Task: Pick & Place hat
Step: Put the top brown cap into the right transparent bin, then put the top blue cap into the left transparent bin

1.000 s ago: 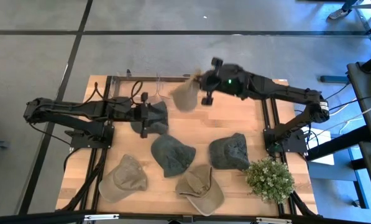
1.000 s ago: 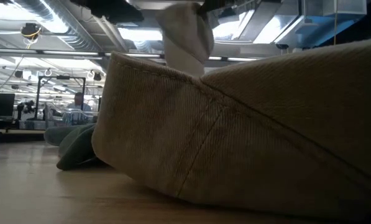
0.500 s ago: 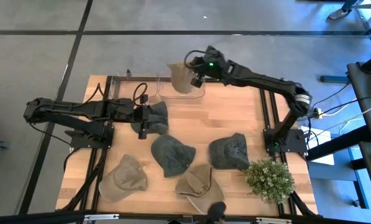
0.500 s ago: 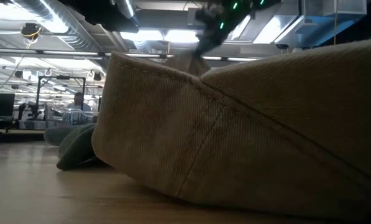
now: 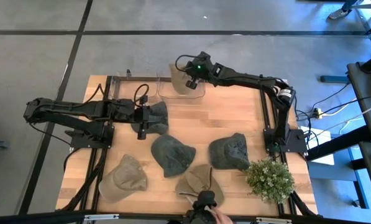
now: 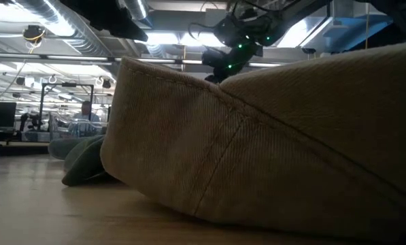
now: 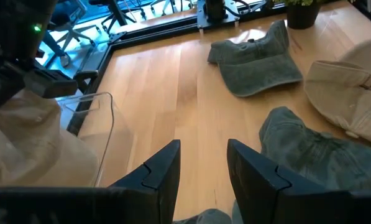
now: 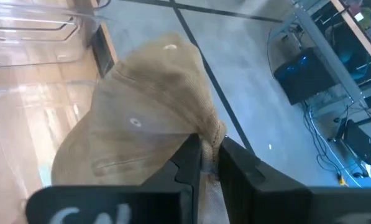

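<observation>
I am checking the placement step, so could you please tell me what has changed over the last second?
The right gripper, fingers shut on the tan hat, carried it toward the table's far edge, over the clear bin. A person's hand has appeared at the near edge. The left gripper, open, and the other hats stayed put.

Inside a robotics lab or industrial workshop: a wooden table [image 5: 235, 121] on a grey concrete floor [image 5: 36, 56] crossed by dark lines, two arms bolted to a metal frame [image 5: 269, 118]. Overhead, exposed silver ducts [image 6: 60, 30] and strip lights [image 6: 168, 37] under an open ceiling. Farther back, racks and dark monitors [image 6: 0, 114] along the hall. Beside the table, cables [image 5: 334, 96], a blue-lit computer case [image 8: 306, 74] and a wheeled chair base [image 7: 70, 40].
</observation>
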